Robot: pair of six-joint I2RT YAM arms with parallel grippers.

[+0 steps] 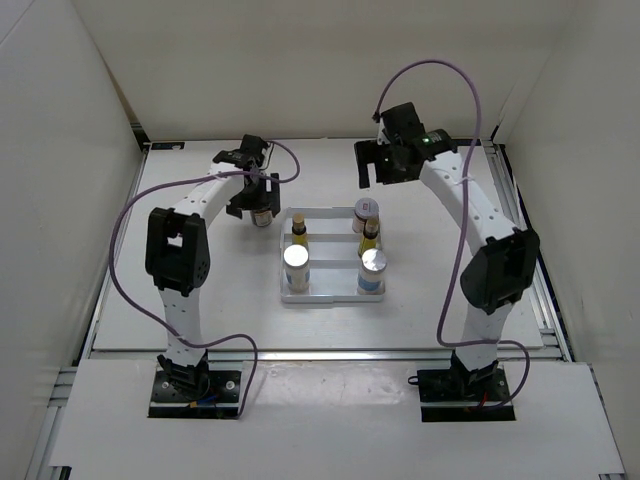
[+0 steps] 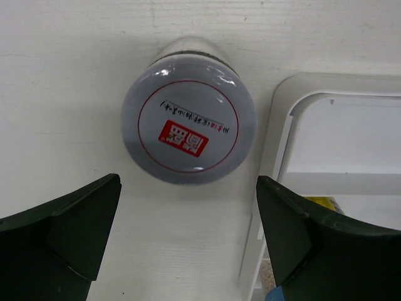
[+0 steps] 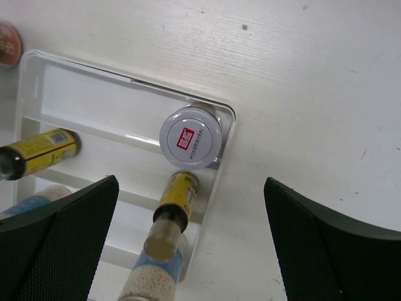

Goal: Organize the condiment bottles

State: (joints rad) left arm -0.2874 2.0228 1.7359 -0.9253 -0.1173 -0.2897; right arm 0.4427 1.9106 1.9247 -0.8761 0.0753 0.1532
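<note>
A squat brown jar with a grey lid (image 1: pixel 262 217) stands on the table just left of the white tray (image 1: pixel 333 296). My left gripper (image 1: pixel 258 198) is open above it; in the left wrist view the lid (image 2: pixel 188 128) lies just ahead of the gap between the fingers (image 2: pixel 62 232). The tray holds a second brown jar (image 1: pixel 367 211) at the back right, two yellow-and-black bottles (image 1: pixel 298 233) (image 1: pixel 370 236) and two white cylinders (image 1: pixel 296 268) (image 1: pixel 372 271). My right gripper (image 1: pixel 370 163) is open and empty, raised beyond the tray's back right corner; its view shows that jar (image 3: pixel 190 138).
The tray's rim (image 2: pixel 276 144) runs close to the right of the loose jar. The tray's back left compartment (image 3: pixel 81 94) holds nothing. White walls enclose the table at the left, back and right.
</note>
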